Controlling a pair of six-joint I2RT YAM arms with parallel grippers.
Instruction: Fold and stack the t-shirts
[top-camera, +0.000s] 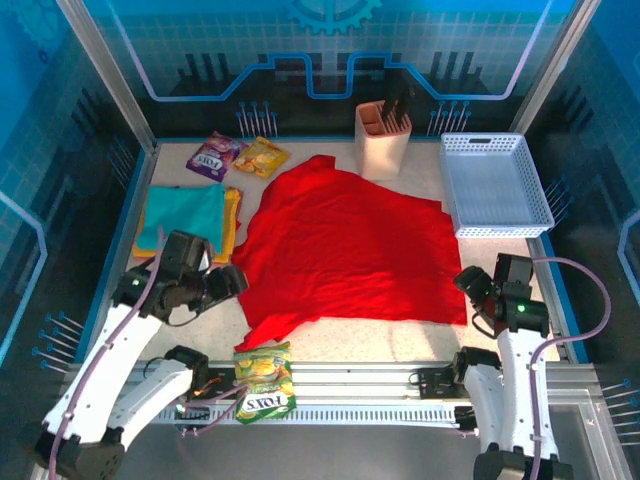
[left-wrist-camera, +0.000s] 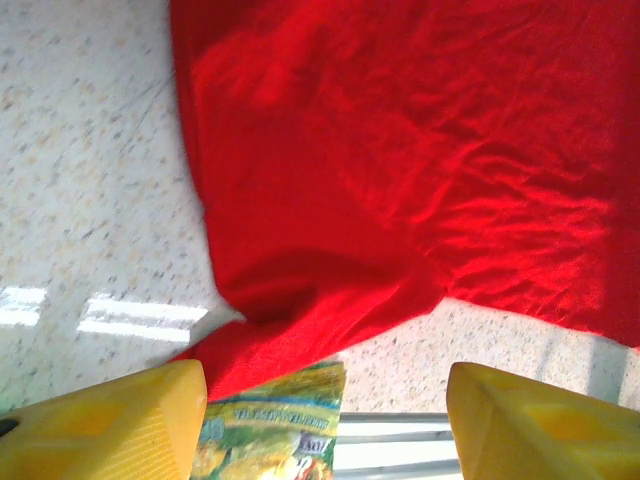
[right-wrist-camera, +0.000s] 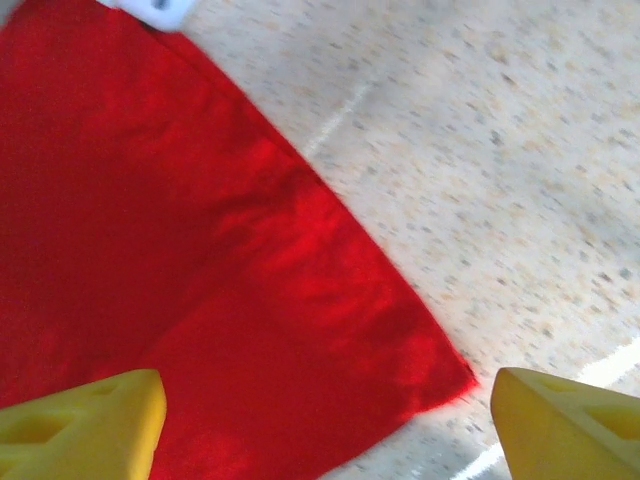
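Overhead, folded teal shirt (top-camera: 180, 215) lies near spread red shirt (top-camera: 350, 250); wrist views show both jaws wide.

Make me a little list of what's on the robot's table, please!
big shirt: red t-shirt, spread out in the middle
folded shirts: teal t-shirt lying on orange-yellow t-shirt, on the left
left gripper: open, at the red shirt's near left corner
right gripper: open, at its near right corner
basket: white basket, back right
snacks: far snack packets at the back left, near snack packets at the front edge
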